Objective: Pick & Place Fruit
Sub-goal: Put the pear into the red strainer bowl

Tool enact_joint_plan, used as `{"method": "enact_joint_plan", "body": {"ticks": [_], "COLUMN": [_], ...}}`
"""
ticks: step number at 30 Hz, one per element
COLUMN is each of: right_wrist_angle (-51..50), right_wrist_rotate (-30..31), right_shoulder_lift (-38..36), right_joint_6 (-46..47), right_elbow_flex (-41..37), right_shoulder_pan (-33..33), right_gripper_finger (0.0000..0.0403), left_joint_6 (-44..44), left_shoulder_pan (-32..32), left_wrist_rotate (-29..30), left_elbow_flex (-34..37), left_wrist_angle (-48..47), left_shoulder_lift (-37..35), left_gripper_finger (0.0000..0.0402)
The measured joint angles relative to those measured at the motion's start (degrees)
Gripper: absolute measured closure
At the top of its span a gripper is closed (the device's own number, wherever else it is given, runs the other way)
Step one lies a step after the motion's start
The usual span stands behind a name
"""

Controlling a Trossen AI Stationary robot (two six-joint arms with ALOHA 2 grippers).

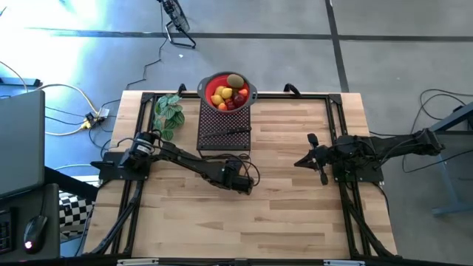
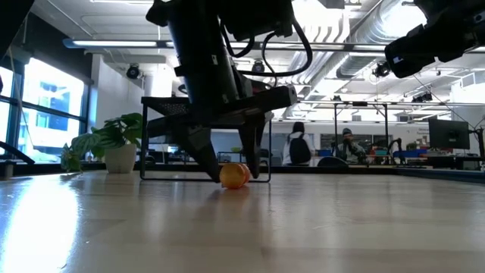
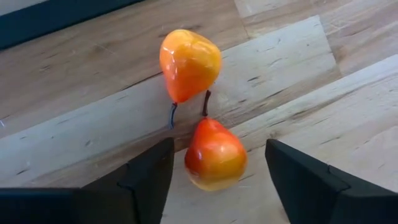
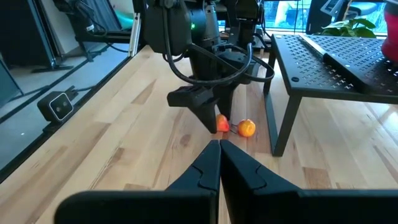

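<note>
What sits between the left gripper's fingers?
One small orange fruit lies on the wood between the left gripper's open fingers, untouched; the left wrist view shows it. A second orange fruit lies just beyond.

Landmark: I take the black perforated metal stand (image 1: pixel 224 125).
Before it: two orange-red toy pears (image 3: pixel 214 155) lie at my left gripper (image 1: pixel 242 179).
Right of it: bare wooden tabletop (image 1: pixel 288 148), free passage.

Open-plan office lab: exposed silver ceiling ducts (image 2: pixel 394 30), seated people at desk monitors (image 2: pixel 447 135), pale wooden workbench (image 1: pixel 281 214), grey concrete floor (image 1: pixel 399 59), trailing cables.
</note>
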State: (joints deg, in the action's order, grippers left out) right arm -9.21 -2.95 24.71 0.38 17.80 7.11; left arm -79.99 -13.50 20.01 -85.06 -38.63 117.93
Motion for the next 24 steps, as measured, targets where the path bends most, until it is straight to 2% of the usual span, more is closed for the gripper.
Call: {"method": "enact_joint_plan", "body": {"ticks": [10, 24], "right_wrist_angle": [-0.02, -0.07], "right_wrist_rotate": [0.01, 0.01], "right_shoulder_lift": [0.00, 0.00], "right_joint_6": [0.00, 0.00], "right_elbow_flex": [0.00, 0.00], "right_shoulder_pan": [-0.01, -0.01], "right_gripper_finger": [0.0401, 0.0400], "left_joint_6": [-0.02, -0.02], "left_shoulder_pan": [0.00, 0.00], "left_wrist_rotate": [-0.02, -1.62], "left_elbow_flex": [0.00, 0.00], "left_wrist_angle": [0.00, 0.00], "left_shoulder_lift": [0.00, 0.00], "left_gripper_finger": [0.0207, 0.0227]}}
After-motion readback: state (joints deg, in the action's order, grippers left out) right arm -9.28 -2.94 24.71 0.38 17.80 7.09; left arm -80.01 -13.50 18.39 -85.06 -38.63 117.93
